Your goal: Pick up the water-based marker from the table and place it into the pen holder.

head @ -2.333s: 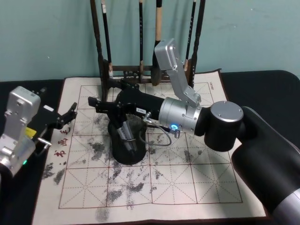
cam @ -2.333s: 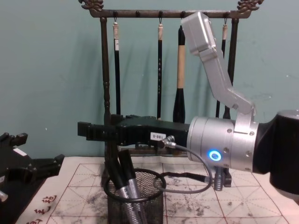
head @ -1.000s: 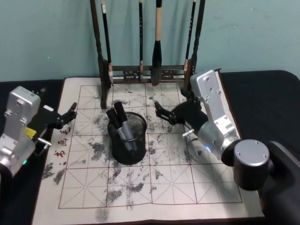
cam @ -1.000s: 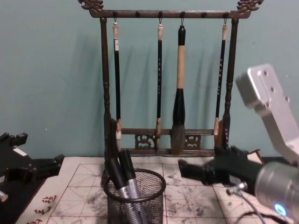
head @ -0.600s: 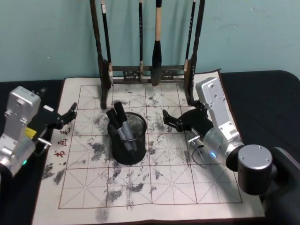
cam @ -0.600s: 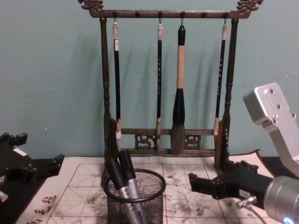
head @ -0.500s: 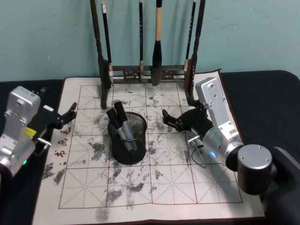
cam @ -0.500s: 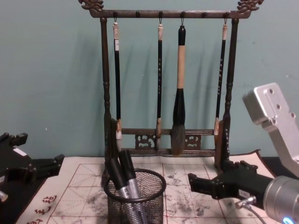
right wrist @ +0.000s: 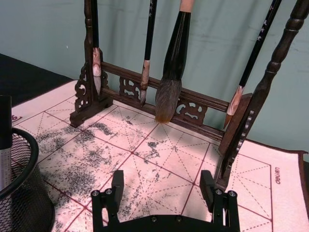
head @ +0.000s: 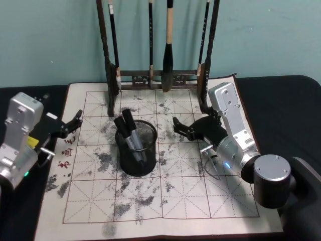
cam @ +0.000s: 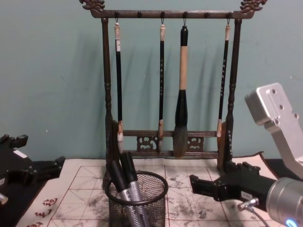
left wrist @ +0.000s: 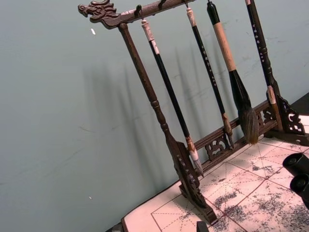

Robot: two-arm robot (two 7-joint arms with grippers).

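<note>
Nearest, at mid-mat: pen holder [head: 136, 150] upright on the stained calligraphy mat [head: 165, 201], two markers [head: 128, 131] standing inside and leaning toward the robot's left, caps above the rim. Seen side-on in the chest view: markers' grey barrels [cam: 129, 191] behind the wire mesh, black caps clear of the solid rim [cam: 137, 196].

To the holder's right, apart from it: right gripper [head: 181, 128] low over the mat, fingers spread and empty, pointing at the holder. In the right wrist view, both fingertips [right wrist: 117, 181] well apart with bare grid between them, holder's mesh edge [right wrist: 21, 193] at the side.

At the mat's left edge: left gripper [head: 74, 122], fingers parted, holding nothing, over the border with the red characters [head: 64, 155]. Black table [head: 281, 100] bare around the mat.

Farthest, along the mat's back edge: dark wooden brush rack [cam: 165, 146] with four brushes hanging, the thick-headed brush [cam: 181, 127] third from the left. In the left wrist view, carved dragon head [left wrist: 99, 9] at the end of the rack's top bar, teal wall [head: 50, 40] behind.
</note>
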